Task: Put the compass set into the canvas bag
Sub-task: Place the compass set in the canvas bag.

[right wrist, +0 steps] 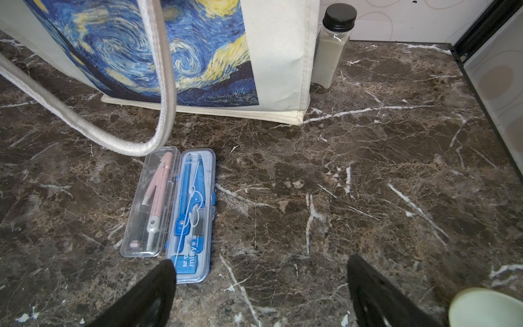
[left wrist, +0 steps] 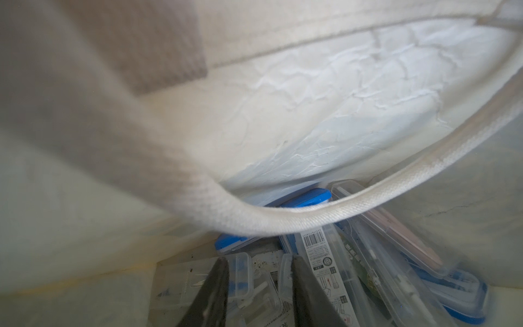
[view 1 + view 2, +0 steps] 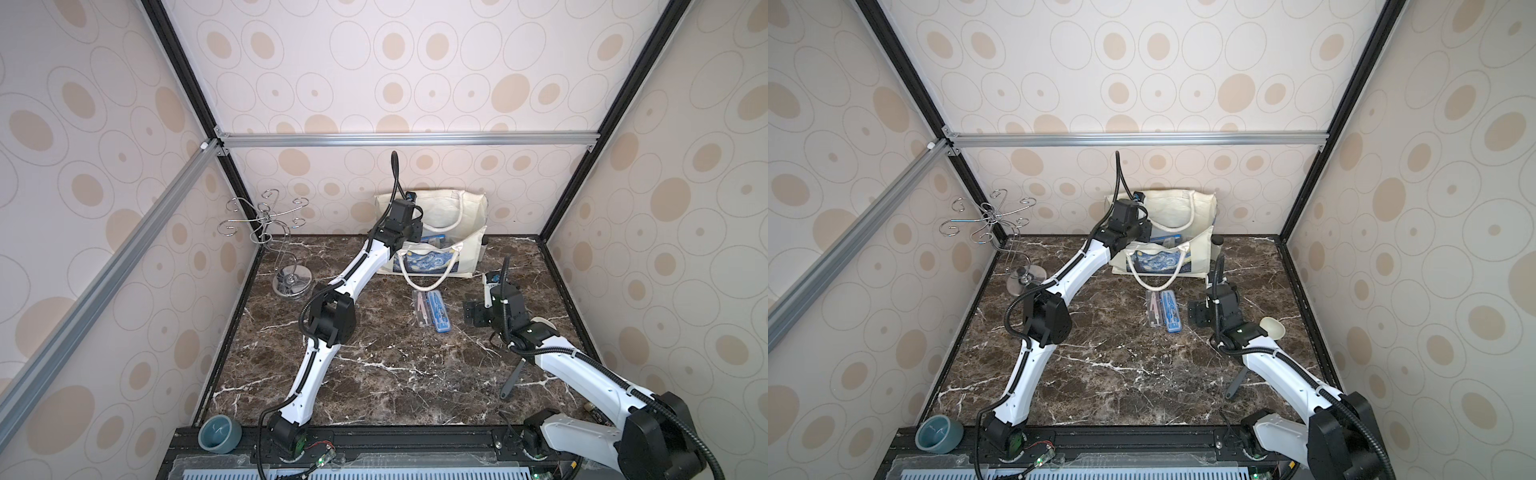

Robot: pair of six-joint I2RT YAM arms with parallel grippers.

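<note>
Bowl: grey-blue bowl (image 3: pixel 219 433) sits on the front rail, beside the left arm's base.
Right gripper: right gripper (image 1: pixel 260 260) hangs over the marble table (image 1: pixel 368 170), jaws spread wide, gripping nothing; one fingertip is at the near end of the blue set.
Compass sets: blue compass set (image 1: pixel 192 215) and pink compass set (image 1: pixel 150 201) lie flat, side by side, in front of the bag, blue on the right.
Bag: canvas bag (image 3: pixel 457 212) stands upright at the back of the table, mouth open; its front rope handle (image 1: pixel 85 124) droops to the pink set's far end.
Left gripper: left gripper (image 2: pixel 259 260) reaches into the bag mouth, jaws partly open, nothing seen between them.
Bag contents: more compass cases (image 2: pixel 325 269) lie piled at the bottom.
Bottle: black-capped bottle (image 1: pixel 331 45) stands just beside the bag's right side.
</note>
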